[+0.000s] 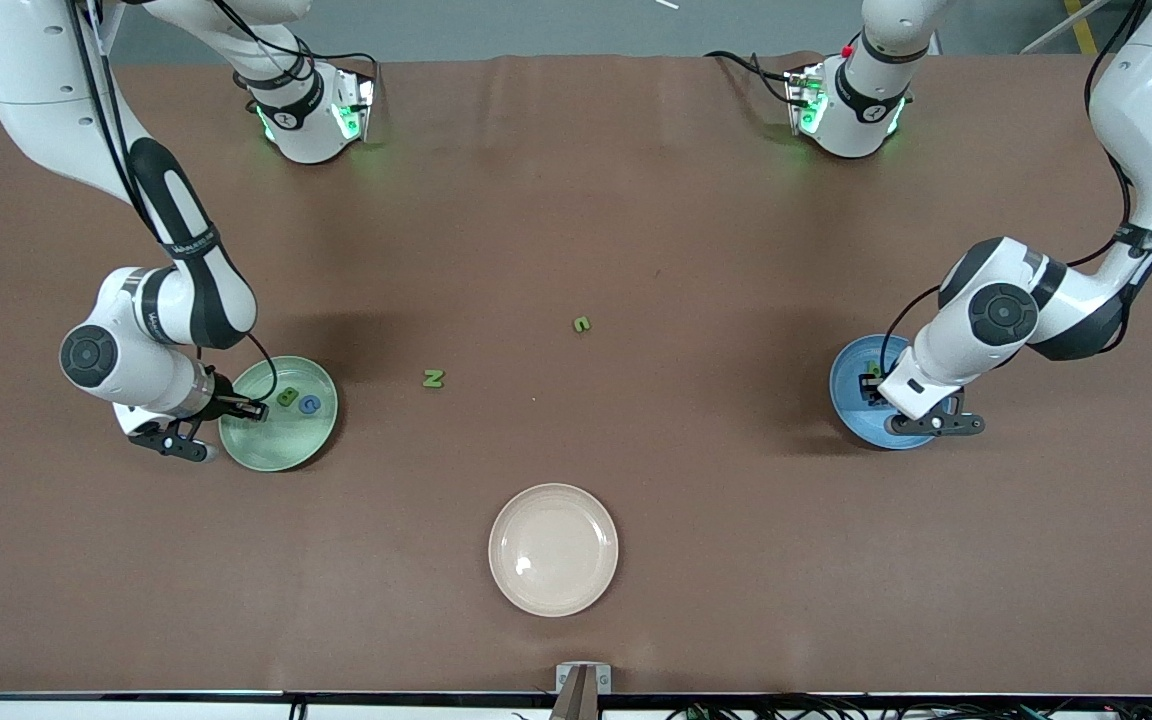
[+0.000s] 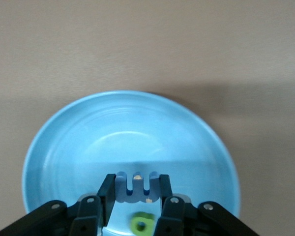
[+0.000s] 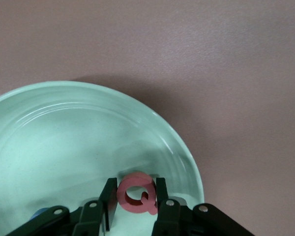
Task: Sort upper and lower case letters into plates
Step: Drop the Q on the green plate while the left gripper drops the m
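Note:
My right gripper (image 1: 254,410) (image 3: 136,189) hangs low over the mint green plate (image 1: 281,440) (image 3: 88,98), shut on a red letter Q (image 3: 135,195). A green letter (image 1: 287,397) and a blue letter (image 1: 309,404) lie in that plate. My left gripper (image 1: 873,388) (image 2: 136,184) is low over the blue plate (image 1: 848,405) (image 2: 128,128), shut on a blue letter with three prongs (image 2: 136,189). Below it a green letter (image 2: 141,224) lies in the blue plate. Two green letters rest loose on the table, an N (image 1: 433,378) and a smaller one (image 1: 582,324).
A cream-beige plate (image 1: 553,549) sits near the table's front edge, between the two other plates and nearer to the front camera. Both arm bases stand along the table's back edge. The brown tabletop (image 1: 636,200) spreads between the plates.

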